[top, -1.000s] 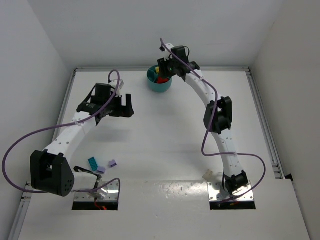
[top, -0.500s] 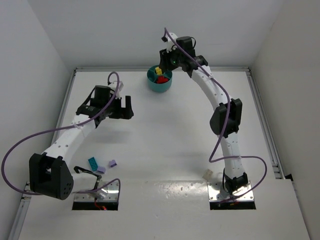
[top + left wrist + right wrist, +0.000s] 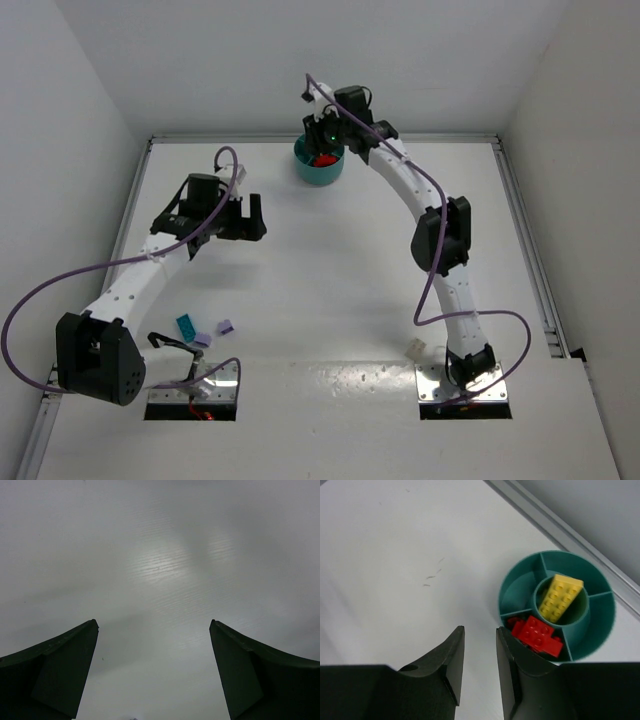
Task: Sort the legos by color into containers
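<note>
The round teal bowl (image 3: 308, 171) stands at the table's far edge, partly under my right gripper (image 3: 322, 142). In the right wrist view the bowl (image 3: 517, 592) holds a yellow brick (image 3: 561, 596) in its central ring and red bricks (image 3: 538, 635) in one compartment. My right gripper (image 3: 479, 630) hangs over the bowl, its jaws a little apart with nothing between them. A teal brick (image 3: 186, 325) and two pale purple bricks (image 3: 225, 326) lie near the left arm's base. My left gripper (image 3: 248, 220) is wide open and empty over bare table (image 3: 154, 625).
White walls close in the table on the left, right and back. A metal rail (image 3: 560, 527) runs along the far edge behind the bowl. Purple cables loop beside both arms. A small white piece (image 3: 414, 349) lies by the right arm's base.
My right gripper swung a little right and back from the bowl, then returned left over it. My left arm has hardly moved. The loose bricks lie where they were.
</note>
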`<action>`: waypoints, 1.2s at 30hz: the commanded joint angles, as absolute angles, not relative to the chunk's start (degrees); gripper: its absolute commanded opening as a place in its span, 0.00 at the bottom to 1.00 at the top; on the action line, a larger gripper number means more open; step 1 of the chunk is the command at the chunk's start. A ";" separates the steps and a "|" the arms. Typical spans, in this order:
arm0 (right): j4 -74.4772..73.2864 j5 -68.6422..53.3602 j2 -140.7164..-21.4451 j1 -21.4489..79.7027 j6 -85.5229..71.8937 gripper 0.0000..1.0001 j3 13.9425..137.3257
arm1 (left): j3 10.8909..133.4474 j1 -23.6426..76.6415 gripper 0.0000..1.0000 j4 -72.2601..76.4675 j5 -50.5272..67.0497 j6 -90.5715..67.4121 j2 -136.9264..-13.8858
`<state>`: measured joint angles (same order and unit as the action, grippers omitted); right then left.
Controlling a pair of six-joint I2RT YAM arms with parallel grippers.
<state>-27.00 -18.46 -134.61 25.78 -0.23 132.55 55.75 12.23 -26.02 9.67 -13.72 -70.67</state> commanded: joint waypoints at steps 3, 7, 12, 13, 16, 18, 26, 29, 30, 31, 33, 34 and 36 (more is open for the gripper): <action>-23.29 -15.66 -138.86 28.83 2.72 0.32 134.56 | 55.11 10.90 1.00 -24.35 10.37 -12.74 -68.38; -23.90 -15.12 -138.87 29.88 3.34 0.32 134.56 | 54.58 10.90 1.00 -24.35 12.29 -11.08 -68.38; -28.99 -15.12 -132.74 29.88 5.35 0.40 127.65 | 55.10 10.90 1.00 -29.07 14.85 -1.70 -67.85; -30.13 -14.42 -130.97 29.88 5.97 0.43 125.62 | 55.11 10.90 1.00 -30.66 14.85 0.85 -66.63; -34.35 -13.80 -123.26 28.57 8.60 0.51 117.35 | 55.11 10.28 1.00 -37.77 16.08 13.41 -63.64; -39.01 -13.80 -119.72 27.96 11.14 0.57 112.97 | 54.50 10.28 1.00 -44.10 16.96 23.61 -59.95; -59.29 -21.09 -101.88 24.53 27.48 0.70 96.26 | 50.20 9.76 1.00 -58.35 16.17 42.36 -51.51; -71.08 -21.09 -96.35 23.04 39.17 0.61 88.90 | 48.08 9.23 1.00 -57.84 17.66 43.76 -48.62; -74.93 -21.09 -94.24 23.03 42.94 0.59 86.51 | 48.08 9.23 1.00 -57.83 17.67 43.77 -48.60; -76.10 -20.22 -89.26 22.33 50.46 0.58 84.22 | 47.21 9.23 1.00 -57.83 18.45 44.38 -47.91; -76.64 -17.33 -83.79 21.80 57.36 0.57 77.54 | 46.41 9.23 1.00 -57.30 19.25 44.38 -47.90; -76.64 -14.62 -81.24 21.80 63.31 0.57 73.60 | 45.71 9.23 1.00 -56.52 19.86 43.86 -47.90; -76.11 -11.53 -75.51 21.80 67.92 0.57 69.98 | 45.18 9.23 1.00 -55.03 20.39 42.63 -47.90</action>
<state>-71.88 -15.75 -82.67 22.17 51.16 73.36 46.00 10.02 -57.10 17.54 41.74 -48.51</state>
